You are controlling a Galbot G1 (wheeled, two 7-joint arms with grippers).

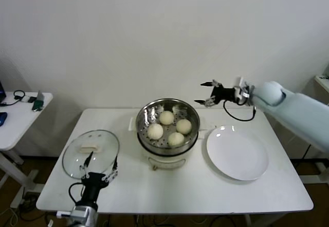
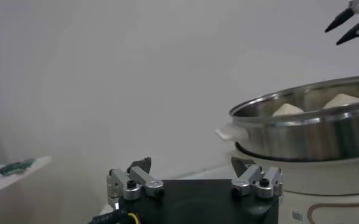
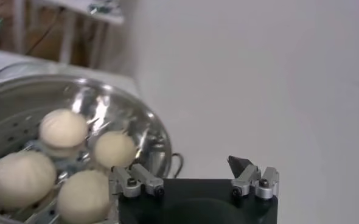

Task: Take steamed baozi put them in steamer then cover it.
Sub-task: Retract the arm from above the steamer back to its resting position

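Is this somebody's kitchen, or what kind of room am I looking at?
Probably a lab or test room set up as a kitchen: a plain white table against a bare wall, a steamer holding baozi, and a side desk with cables and gadgets.

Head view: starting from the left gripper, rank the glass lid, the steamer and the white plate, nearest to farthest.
From the left gripper, open at the table's front-left edge:
1. Glass lid, just beyond the fingers, on the left.
2. Steamer, centre, four buns inside.
3. White plate, bare, far right.

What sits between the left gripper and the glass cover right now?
Nothing: in the head view the open left gripper hangs at the near rim of the cover; no object lies between them.
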